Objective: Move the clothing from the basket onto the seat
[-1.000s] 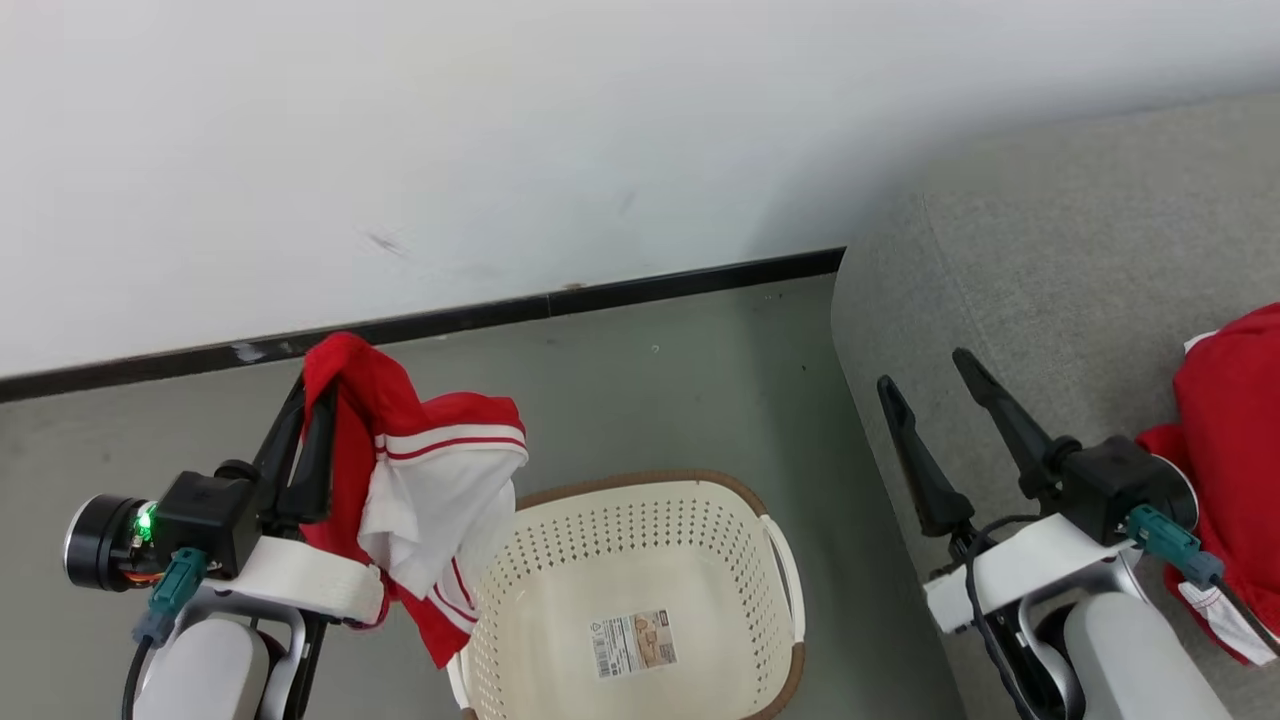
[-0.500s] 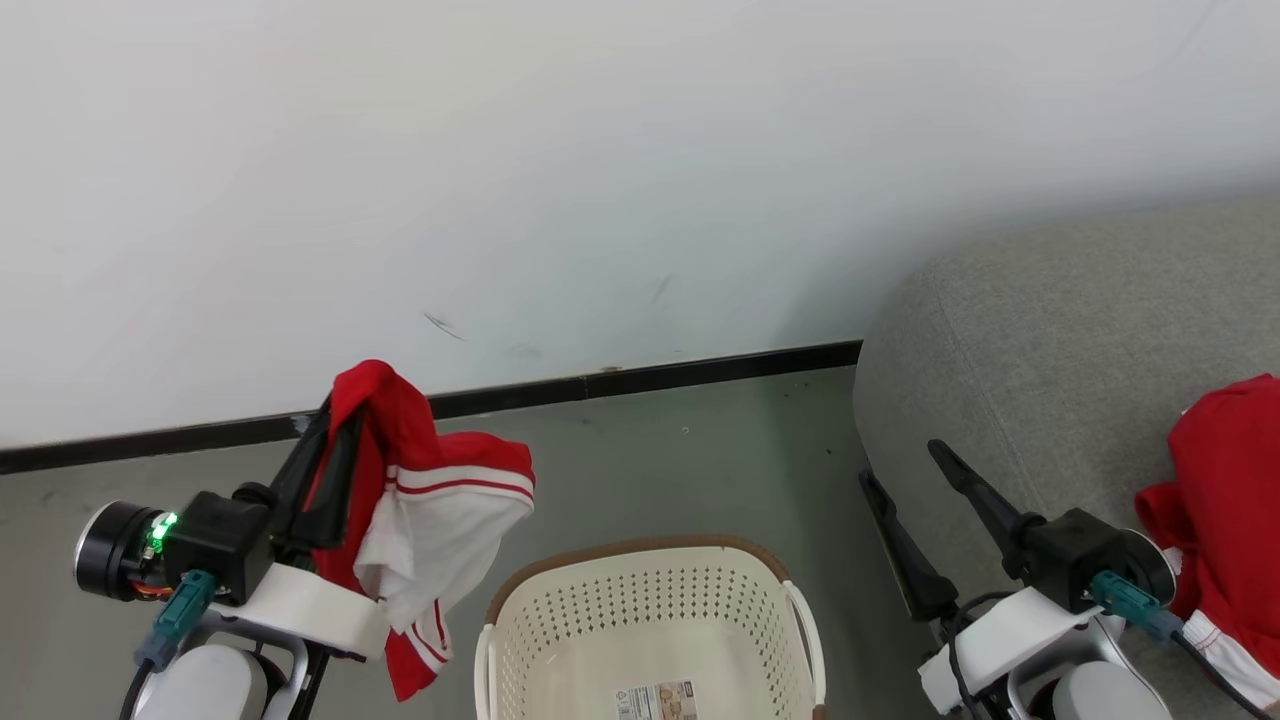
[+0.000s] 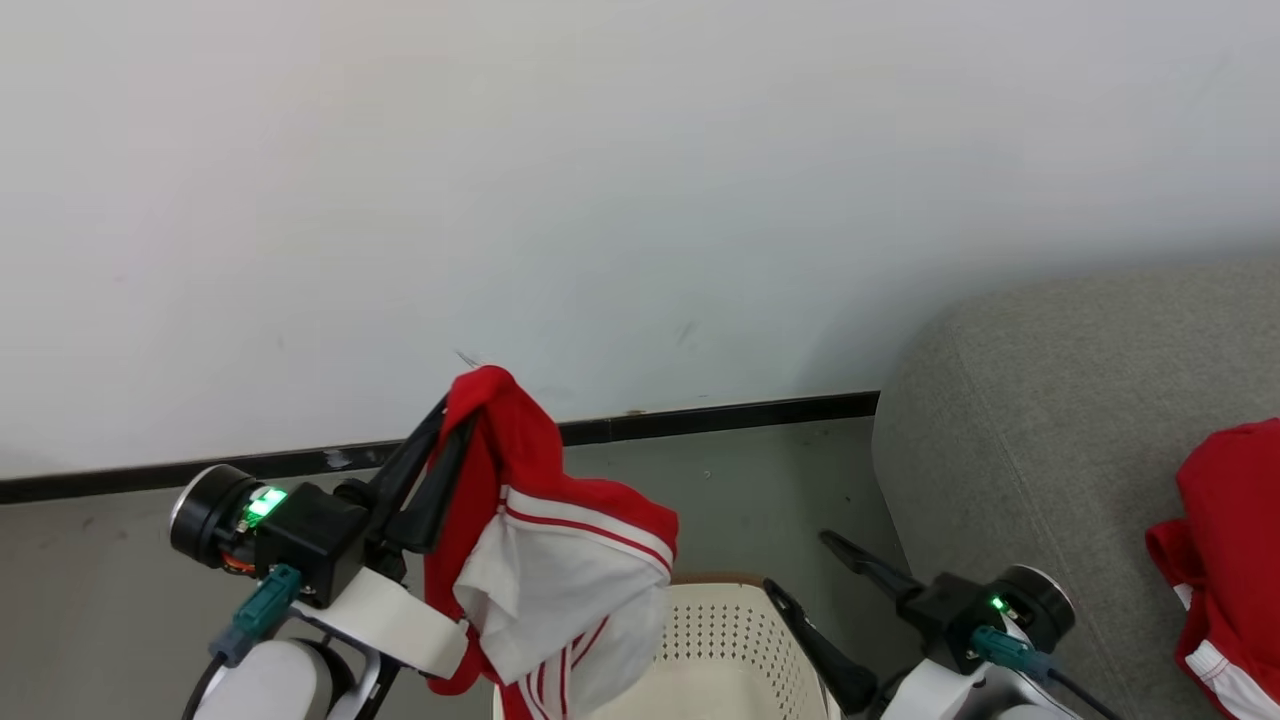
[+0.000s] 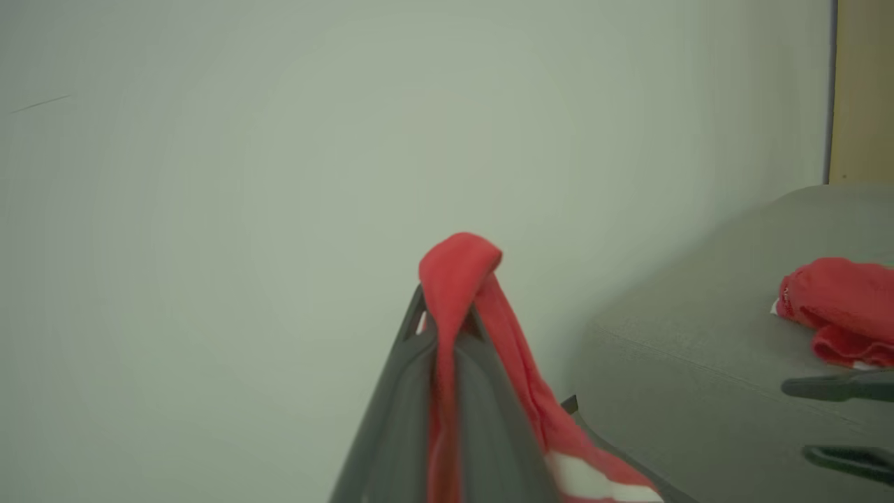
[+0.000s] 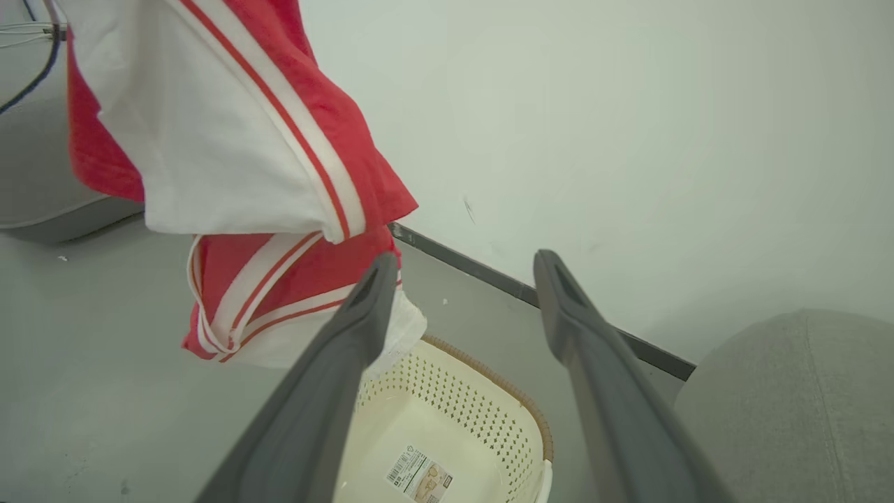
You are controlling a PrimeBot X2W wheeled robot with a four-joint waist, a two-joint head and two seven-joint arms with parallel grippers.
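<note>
Red clothing point(image 3: 570, 590) hangs from the tight-closed left gripper point(image 3: 455, 415), over the basket point(image 3: 720, 650) — right gripper point(image 3: 797, 561) spread, empty

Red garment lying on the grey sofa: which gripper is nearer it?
Right. The right gripper hovers left of the red garment; the left gripper, clamping another red-and-white garment, is farther left.

A plain white wall point(image 3: 600, 150) stands behind, with faint dark scuffs point(image 5: 466, 208) low on it. A black skirting strip point(image 3: 720, 412) runs along its foot, meeting the smooth grey floor point(image 3: 760, 480). A tan panel point(image 4: 862, 91) borders the wall's far edge. Thin cables point(image 5: 28, 33) hang near one corner.
</note>
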